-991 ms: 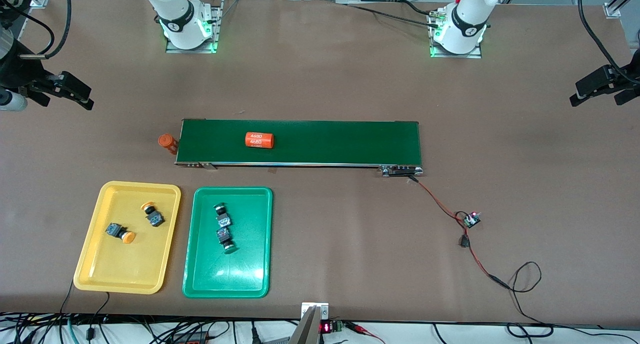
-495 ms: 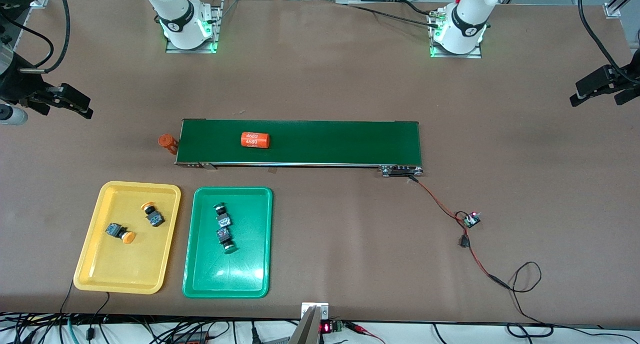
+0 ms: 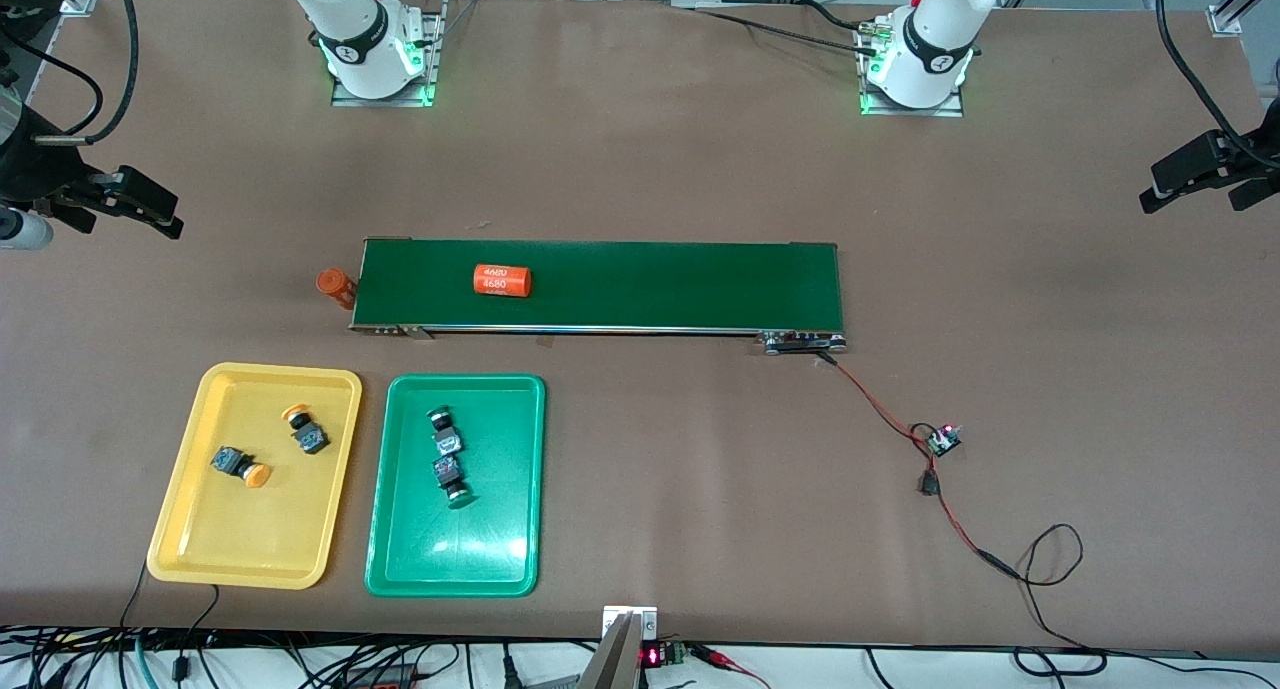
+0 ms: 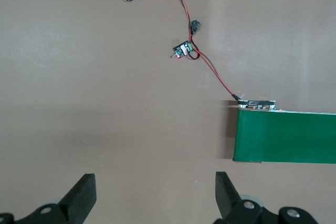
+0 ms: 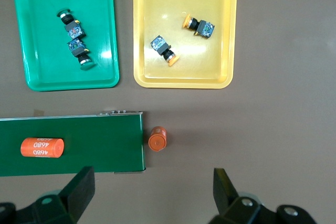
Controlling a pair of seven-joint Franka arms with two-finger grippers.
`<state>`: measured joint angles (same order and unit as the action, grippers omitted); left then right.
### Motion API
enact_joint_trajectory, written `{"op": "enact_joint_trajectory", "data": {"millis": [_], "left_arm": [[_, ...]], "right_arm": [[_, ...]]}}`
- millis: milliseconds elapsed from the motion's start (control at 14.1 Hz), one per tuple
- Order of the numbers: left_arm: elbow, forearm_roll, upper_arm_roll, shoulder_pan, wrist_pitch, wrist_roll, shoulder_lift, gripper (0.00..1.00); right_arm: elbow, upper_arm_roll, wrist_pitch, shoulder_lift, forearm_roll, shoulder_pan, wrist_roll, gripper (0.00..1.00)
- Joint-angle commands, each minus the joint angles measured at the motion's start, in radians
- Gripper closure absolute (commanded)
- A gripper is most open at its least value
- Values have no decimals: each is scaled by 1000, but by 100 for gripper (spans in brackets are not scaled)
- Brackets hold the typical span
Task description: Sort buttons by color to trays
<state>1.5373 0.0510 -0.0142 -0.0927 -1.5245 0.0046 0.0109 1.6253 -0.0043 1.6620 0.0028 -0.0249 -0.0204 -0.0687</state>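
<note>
Bench (image 3: 700, 149) — conveyor belt (image 3: 640, 284) has carried orange cylinder (image 3: 501, 279) toward right arm's end; trays (image 3: 200, 559) unchanged, buttons (image 3: 451, 455) already sorted by color; left gripper (image 4: 155, 195) and right gripper (image 5: 152, 190) parked at bench ends, fingers wide, empty — task looks done

Two white arms are seen, each rising from a metal base plate lit with green light; the right arm's base (image 3: 375, 54) and the left arm's base (image 3: 915, 64) each carry a black band with a small round mark. Black cables are looped near the black right gripper (image 3: 130, 201) and the black left gripper (image 3: 1195, 181). In the wrist views, blocky black fingers (image 4: 81, 199) with screw holes at their roots are shown.
</note>
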Motion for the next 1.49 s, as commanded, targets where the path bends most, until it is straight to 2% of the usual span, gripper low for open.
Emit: {"op": "enact_joint_trajectory", "data": {"millis": [0, 212, 495, 778, 1415], "left_arm": [[-2, -16, -3, -2, -14, 0, 1, 0], [47, -16, -4, -2, -126, 0, 1, 0], [70, -16, -6, -1, -102, 0, 21, 0], [86, -19, -33, -1, -92, 12, 35, 0], [81, -17, -35, -1, -57, 12, 37, 0]], "right_arm": [[-39, -13, -21, 6, 20, -13, 18, 0], [-70, -5, -21, 29, 16, -13, 29, 0], [-76, -13, -24, 29, 19, 0, 95, 0], [-74, -13, -25, 32, 19, 5, 89, 0], [-33, -11, -27, 23, 16, 0, 92, 0]]}}
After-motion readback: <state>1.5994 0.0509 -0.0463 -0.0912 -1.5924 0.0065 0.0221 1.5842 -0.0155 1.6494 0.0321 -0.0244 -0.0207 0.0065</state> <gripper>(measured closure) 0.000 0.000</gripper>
